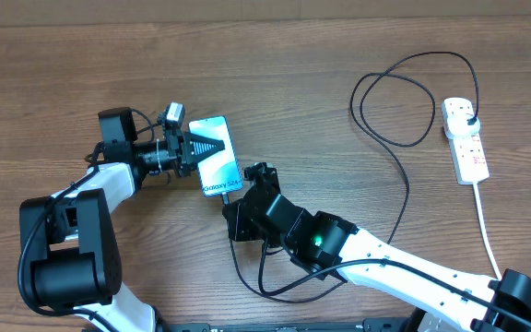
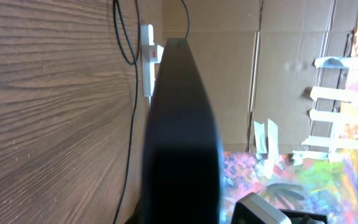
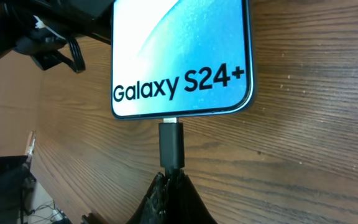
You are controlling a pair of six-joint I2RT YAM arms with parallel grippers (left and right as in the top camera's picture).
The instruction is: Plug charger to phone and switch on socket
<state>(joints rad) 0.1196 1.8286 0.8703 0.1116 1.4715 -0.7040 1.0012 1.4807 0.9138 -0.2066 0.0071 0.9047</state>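
Phone [image 1: 221, 161]: left of centre, held above the table [image 1: 339, 74], screen up, its lettered bottom edge pointing near and right.
Left gripper [image 1: 201, 147]: reaches in from the left, jaws clenched on the phone's far end. In the left wrist view the phone [image 2: 182, 137] shows edge-on as a dark slab.
Right gripper [image 1: 252, 177]: just near-right of the phone's bottom edge, jaws clamped on the charger's plug tip [image 3: 171, 144].
Plug tip: lined up with the middle of the phone's bottom edge, its metal end touching the edge and a thin strip of metal showing. How deep it sits cannot be told.
Charger [image 1: 404, 175]: black cable looping across the right half of the table, then running near, under the right arm.
Socket [image 1: 468, 152]: far right, well apart from the phone, with the charger's white plug [image 1: 469, 121] in its far outlet.
Switches: red marks visible, position too small to tell.
White cord [image 1: 487, 221]: leaves the socket's near end and runs toward the near right edge.
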